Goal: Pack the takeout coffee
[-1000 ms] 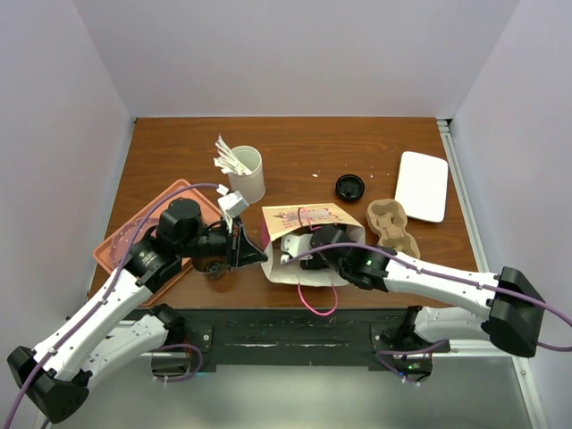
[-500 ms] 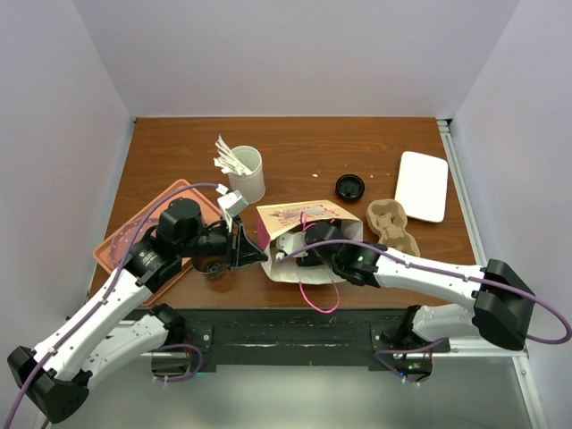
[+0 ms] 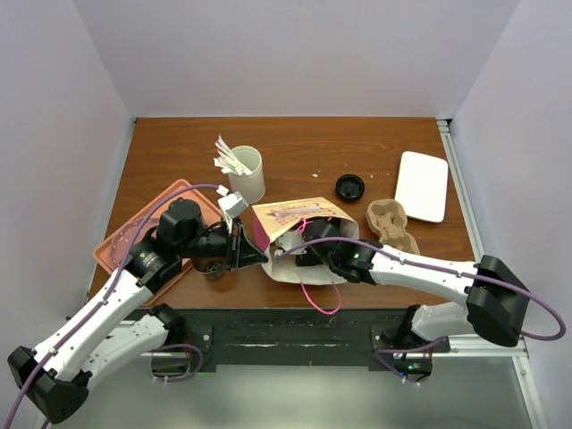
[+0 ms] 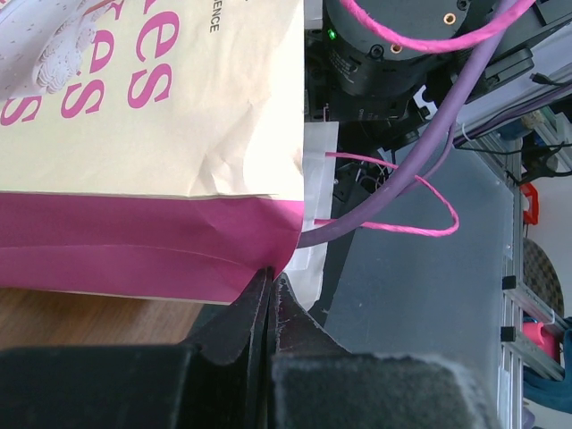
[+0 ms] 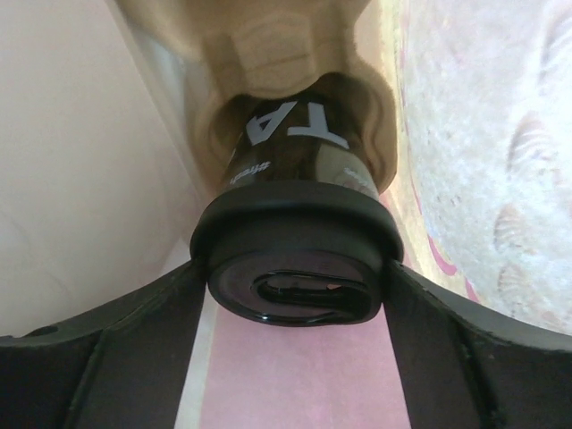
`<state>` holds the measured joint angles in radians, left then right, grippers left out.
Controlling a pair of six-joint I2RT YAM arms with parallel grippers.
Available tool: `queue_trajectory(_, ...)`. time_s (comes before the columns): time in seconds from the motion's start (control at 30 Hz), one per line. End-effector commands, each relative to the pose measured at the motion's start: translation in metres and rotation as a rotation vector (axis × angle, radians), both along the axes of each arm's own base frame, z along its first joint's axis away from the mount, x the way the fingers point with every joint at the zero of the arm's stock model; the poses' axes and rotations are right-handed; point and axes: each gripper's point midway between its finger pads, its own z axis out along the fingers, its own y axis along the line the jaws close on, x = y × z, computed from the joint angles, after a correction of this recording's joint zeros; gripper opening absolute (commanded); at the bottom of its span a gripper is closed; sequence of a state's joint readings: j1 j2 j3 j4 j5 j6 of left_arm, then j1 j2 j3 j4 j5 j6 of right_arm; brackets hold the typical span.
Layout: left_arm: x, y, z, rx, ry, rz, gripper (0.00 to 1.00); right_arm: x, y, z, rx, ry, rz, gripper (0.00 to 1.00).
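Takeout coffee sat in the pulp carrier inside the paper bag, lid between the spread fingers of your right gripper; grip or gap, you couldn't tell. Your left gripper pinched the bag's edge.

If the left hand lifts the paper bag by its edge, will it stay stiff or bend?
Probably it bends: the paper bag is thin, creased paper pinched at one edge by the left hand. Likely it sags under the takeout coffee inside.
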<state>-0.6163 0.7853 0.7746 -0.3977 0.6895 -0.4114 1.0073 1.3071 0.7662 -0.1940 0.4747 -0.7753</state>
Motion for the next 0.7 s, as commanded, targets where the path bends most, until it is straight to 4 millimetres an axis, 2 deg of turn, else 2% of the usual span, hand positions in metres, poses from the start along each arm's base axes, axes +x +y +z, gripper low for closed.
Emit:
queue_trajectory(0.0, -0.018, -0.003, 0.019, -0.07, -0.002, -0.081, 0.0, 0.009, -0.011, 0.006, -0.017, -0.011, -0.068, 0.86)
queue_trajectory(0.47, -0.014, -0.007, 0.027, -0.088, -0.002, -0.077, 0.0, 0.006, -0.01, 0.043, 0.025, -0.02, -0.054, 0.87)
queue_trajectory(0.67, -0.013, -0.008, 0.028, -0.094, 0.007, -0.075, 0.0, -0.002, -0.013, 0.049, 0.04, 0.002, -0.033, 0.9)
